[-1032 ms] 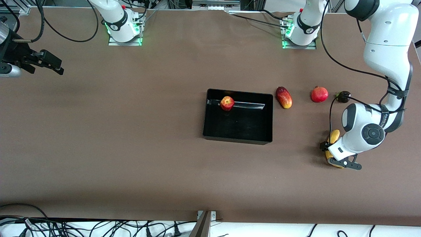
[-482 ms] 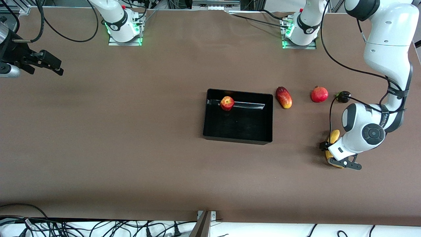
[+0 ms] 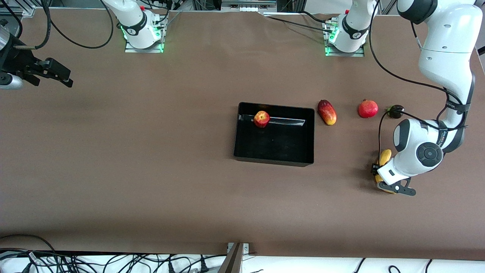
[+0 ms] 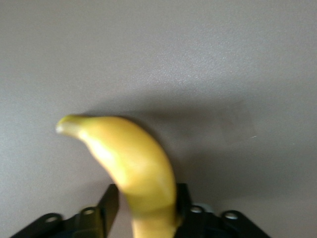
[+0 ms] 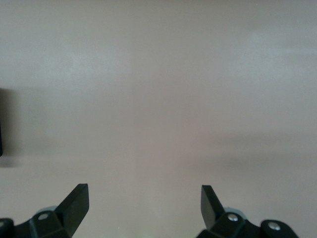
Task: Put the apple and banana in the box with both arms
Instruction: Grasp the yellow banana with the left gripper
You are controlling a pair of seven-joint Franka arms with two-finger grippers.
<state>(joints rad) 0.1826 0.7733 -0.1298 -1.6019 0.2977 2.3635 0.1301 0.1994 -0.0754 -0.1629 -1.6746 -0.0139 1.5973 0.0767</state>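
Nearby, mango [image 3: 327, 112], pomegranate [image 3: 368, 109] (dark fruit [image 3: 396, 111] beside), box [image 3: 274, 157] apart

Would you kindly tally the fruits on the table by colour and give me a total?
Red, round or oblong (small red-yellow apple, oblong red-yellow mango, round red crowned pomegranate): 3
Yellow (long curved banana): 1
Dark, nearly black (small round fruit): 1
Total: 5

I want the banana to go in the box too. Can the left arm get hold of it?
Yes, it looks so. The left gripper is down at the banana, jaws on either side of it, with nothing in the way.
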